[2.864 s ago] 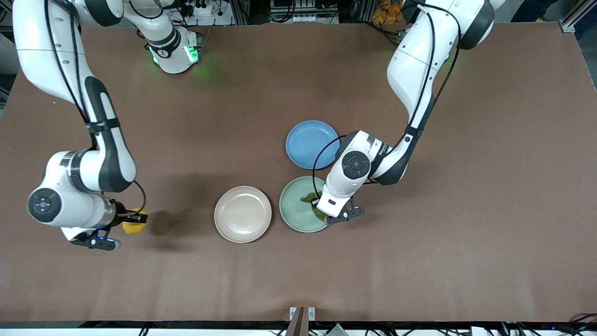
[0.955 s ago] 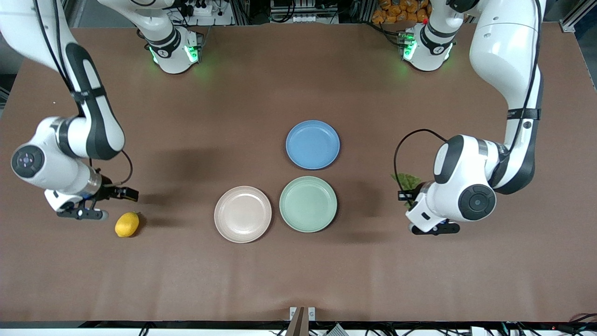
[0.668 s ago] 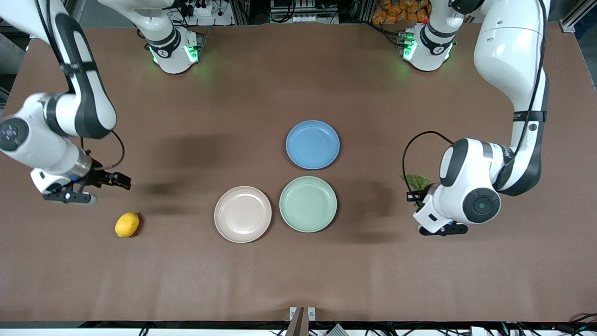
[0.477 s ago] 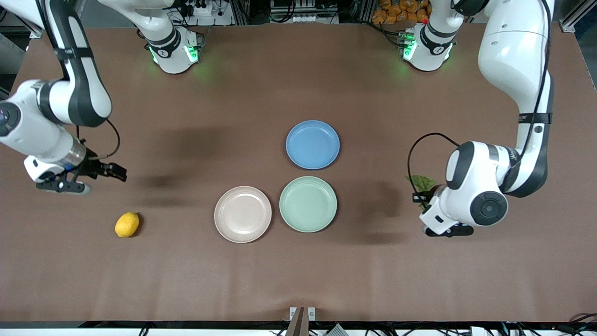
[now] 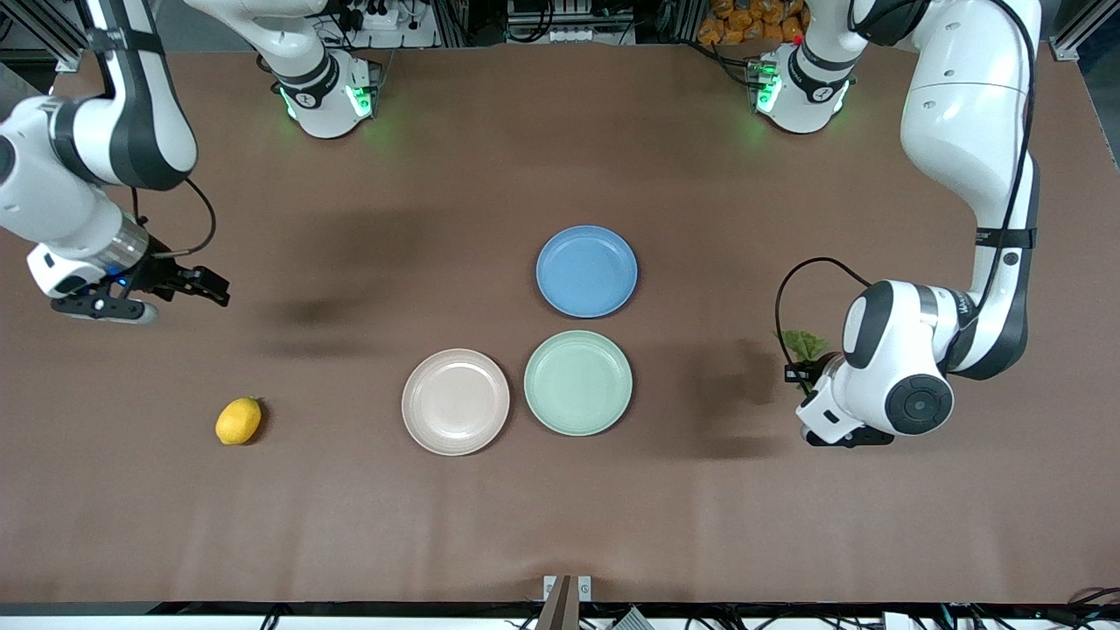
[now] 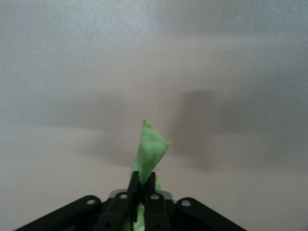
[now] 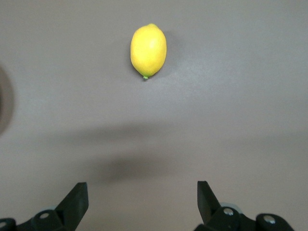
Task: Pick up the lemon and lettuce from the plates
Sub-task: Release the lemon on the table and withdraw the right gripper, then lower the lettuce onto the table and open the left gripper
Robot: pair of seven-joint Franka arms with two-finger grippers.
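1. The small oval yellow lemon (image 5: 238, 421) lies on the brown table (image 5: 560, 525) toward the right arm's end, off the beige-pinkish round plate (image 5: 455, 402); I judge that half done.
2. My right gripper (image 7: 142, 204) hangs over bare table, fingers spread and empty, clear of the lemon.
3. My left gripper (image 6: 142, 190) is clamped on the wrinkly green lettuce leaf (image 6: 150, 149), held over bare table toward the left arm's end, so the pale mint green round plate (image 5: 577, 382) is bare.
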